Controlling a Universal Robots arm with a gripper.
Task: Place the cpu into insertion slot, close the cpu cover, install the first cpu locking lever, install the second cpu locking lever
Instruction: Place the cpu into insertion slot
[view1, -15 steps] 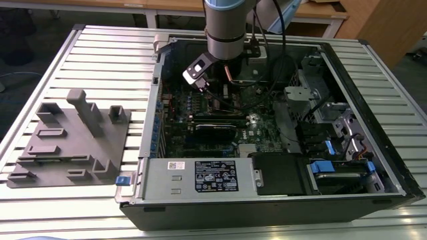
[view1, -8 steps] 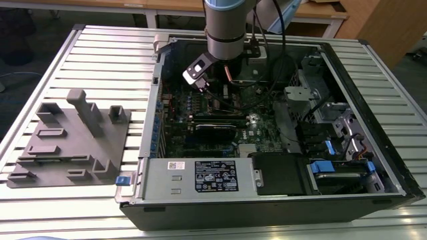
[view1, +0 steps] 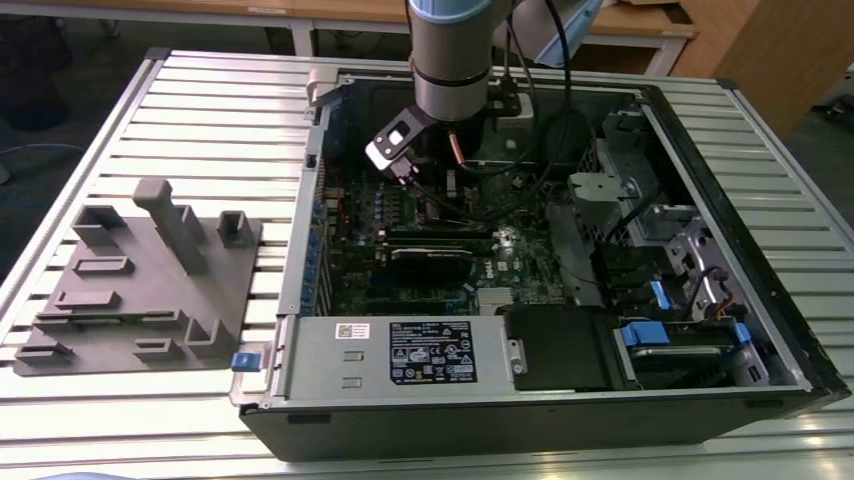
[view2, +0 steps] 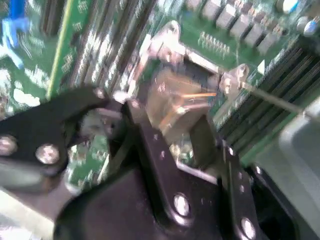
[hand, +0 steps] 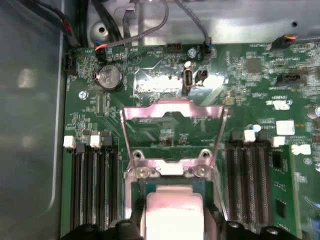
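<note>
The cpu is a pale silvery grey with a faint pink sheen, the cpu cover a shiny silver frame, both against the deep green circuit board lined with black slots tipped by white latches. The gripper is glossy black, dotted with silver screws. On the exterior view's left a plain matt grey fixture sits on the table, pale and striped by ribbed slats, beside the black-and-silver case.
</note>
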